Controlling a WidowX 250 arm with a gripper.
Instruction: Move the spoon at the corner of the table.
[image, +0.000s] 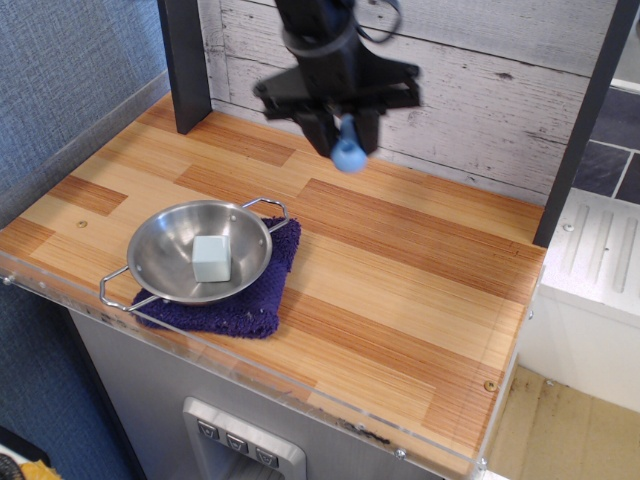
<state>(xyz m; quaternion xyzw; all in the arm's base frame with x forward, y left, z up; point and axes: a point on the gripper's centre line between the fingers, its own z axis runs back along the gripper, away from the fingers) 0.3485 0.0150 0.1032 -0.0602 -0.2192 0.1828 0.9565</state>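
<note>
My gripper (341, 132) hangs high over the back middle of the wooden table (400, 300), in front of the plank wall. It is shut on the spoon (348, 152). Only the light-blue handle end sticks out below the fingers; the grey bowl is hidden inside the gripper. The spoon is held well above the tabletop, touching nothing else.
A steel two-handled bowl (170, 260) holding a pale cube (211, 258) sits on a purple cloth (260, 300) at the front left. A dark post (184, 60) stands at the back left. A clear acrylic rim (300, 395) runs along the front edge.
</note>
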